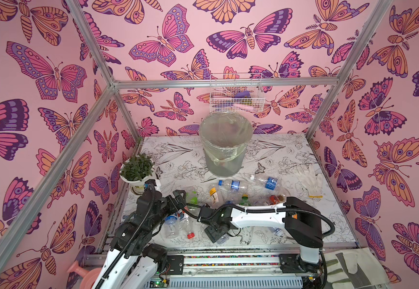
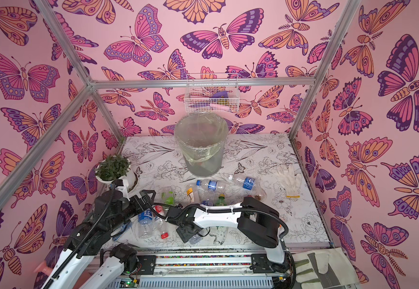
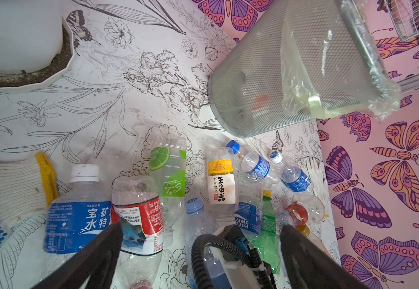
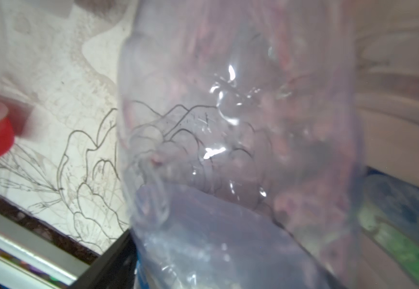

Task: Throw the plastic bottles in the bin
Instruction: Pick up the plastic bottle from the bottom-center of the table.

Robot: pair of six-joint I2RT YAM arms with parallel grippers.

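Pink butterfly wallpaper on every side, and a tabletop (image 1: 291, 155) covered in black line-drawn flowers.

The right gripper (image 1: 217, 236) is down low near the front edge, right over a clear bottle (image 1: 223, 239) lying on the table. Its wrist camera is basically filled with that bottle. Honestly can't tell if the jaws are clamped on it or just sitting around it.

The left gripper (image 3: 202, 226) is spread wide with nothing between its fingers (image 3: 98, 252), and it hangs over the near-left part of the pile. Right under it are a blue-label bottle (image 3: 78, 212) with a white cap and a red-label bottle (image 3: 138, 215), lying side by side and touching. A red cap (image 1: 190, 235) sits just beside the right gripper.

Further out you get a lime-label bottle (image 3: 169, 172), a yellow-label bottle (image 3: 221, 180) and a green Sprite bottle (image 3: 267, 232). Then there's a blue-capped water bottle (image 1: 232, 184) and a white-capped water bottle (image 1: 266, 180), the two closest to the bin.

The bin (image 1: 224, 155) stands upright at the back middle with its bag liner folded over the rim. Something reddish shows blurry through its wall. A wire basket (image 1: 236, 95) hangs on the wall above it. A potted plant (image 1: 138, 172) is at the left edge and a white glove (image 1: 311, 180) is off to the right.
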